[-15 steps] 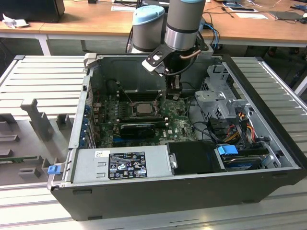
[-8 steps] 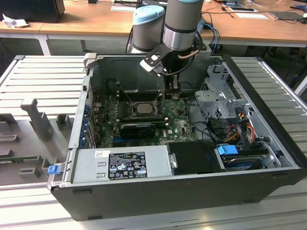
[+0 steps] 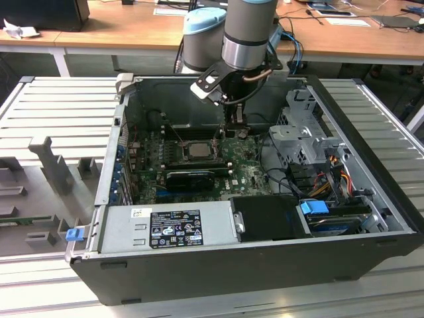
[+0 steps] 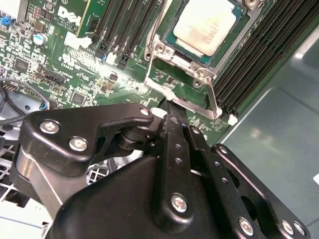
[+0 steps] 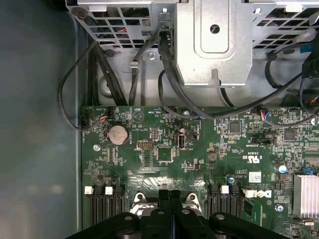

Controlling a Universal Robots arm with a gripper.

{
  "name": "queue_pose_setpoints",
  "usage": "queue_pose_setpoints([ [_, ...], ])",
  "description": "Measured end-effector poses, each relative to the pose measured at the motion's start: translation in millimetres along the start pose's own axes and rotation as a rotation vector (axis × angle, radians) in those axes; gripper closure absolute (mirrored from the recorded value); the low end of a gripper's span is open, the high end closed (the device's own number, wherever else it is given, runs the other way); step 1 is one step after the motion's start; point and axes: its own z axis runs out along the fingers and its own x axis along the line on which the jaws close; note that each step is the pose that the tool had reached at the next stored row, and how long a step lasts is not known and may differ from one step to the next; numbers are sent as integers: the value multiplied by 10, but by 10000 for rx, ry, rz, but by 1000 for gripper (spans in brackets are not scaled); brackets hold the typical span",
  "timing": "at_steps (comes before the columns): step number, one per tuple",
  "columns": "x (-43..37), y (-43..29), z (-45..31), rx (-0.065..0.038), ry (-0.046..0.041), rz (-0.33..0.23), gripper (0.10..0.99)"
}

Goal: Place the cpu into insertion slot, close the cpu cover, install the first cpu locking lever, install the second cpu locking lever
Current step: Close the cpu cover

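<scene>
Wooden desks [image 3: 132,33] line the back of the room, and before them a ribbed metal table [image 3: 53,99] carries an open computer case [image 3: 265,265] lying on its side. At about twelve o'clock from the case's middle in the exterior view, the arm [image 3: 248,33] reaches down into it.

The gripper [image 3: 233,124] hangs low over the green circuit board [image 5: 164,149], and in both wrist views its two black fingers [image 4: 175,144] are drawn together with no gap and nothing seen between them. In the exterior view the cpu [image 3: 197,150] lies at roughly eight o'clock from the fingertips, near but apart from them.

In the second wrist view the cpu [image 4: 207,24] sits flat in the insertion slot [image 4: 224,52], its pale face bare. The cpu cover [image 4: 213,99] is not over the chip. Its metal frame lies just beside the slot, between chip and gripper [image 4: 174,117], and green board shows through its cut-out. The fingertips reach the frame's near edge, but whether they touch it I cannot tell.

In the first wrist view the gripper [image 5: 170,195] points toward a metal drive cage [image 5: 214,45] with black cables [image 5: 169,64] looping under it. A grey power supply [image 3: 172,228] sits at six o'clock from the cpu in the exterior view.
</scene>
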Motion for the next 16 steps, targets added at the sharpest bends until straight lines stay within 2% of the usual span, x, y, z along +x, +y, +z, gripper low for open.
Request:
queue_pose_setpoints([
  [9,-1,-108,1,-1,1,0,980],
  [13,-1,-216,6,-8,2,0,980],
  [16,-3,-325,36,-58,1,-2,980],
])
